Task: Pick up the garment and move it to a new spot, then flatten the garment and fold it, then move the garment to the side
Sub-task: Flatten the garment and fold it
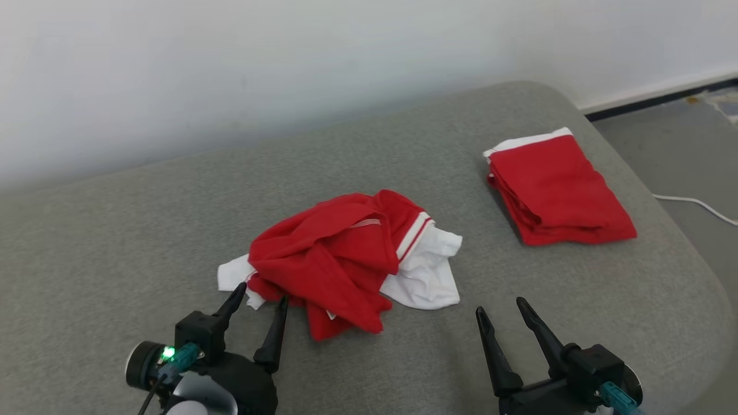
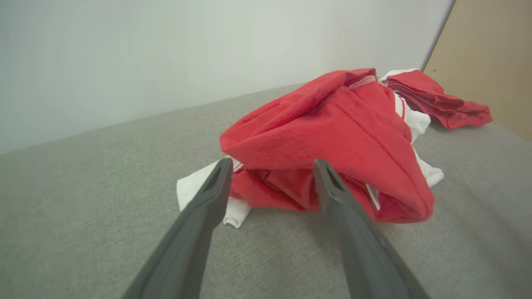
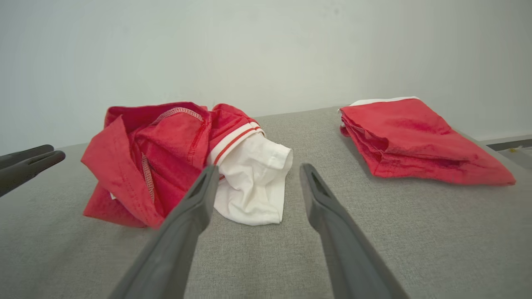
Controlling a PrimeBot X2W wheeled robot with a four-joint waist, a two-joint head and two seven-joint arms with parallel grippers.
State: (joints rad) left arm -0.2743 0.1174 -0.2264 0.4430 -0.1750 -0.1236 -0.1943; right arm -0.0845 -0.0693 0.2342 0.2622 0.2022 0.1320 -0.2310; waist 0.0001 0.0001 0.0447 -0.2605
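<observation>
A crumpled red garment [image 1: 334, 253] with white sleeves and striped cuffs lies in a heap in the middle of the grey padded surface [image 1: 115, 242]. My left gripper [image 1: 260, 291] stands open at the heap's near left edge, fingertips right at the cloth, nothing between them. In the left wrist view the garment [image 2: 332, 137] bulges just beyond the open left gripper [image 2: 271, 164]. My right gripper [image 1: 499, 305] is open, a short way to the right of the heap and apart from it. From the right wrist the garment [image 3: 166, 153] lies ahead and left of the open right gripper [image 3: 257, 170].
A second red garment [image 1: 559, 190], neatly folded, lies at the far right of the surface, also seen as the folded garment [image 3: 415, 141]. The surface's rounded right edge drops to a grey floor with a white cable [image 1: 692, 204]. A pale wall runs behind.
</observation>
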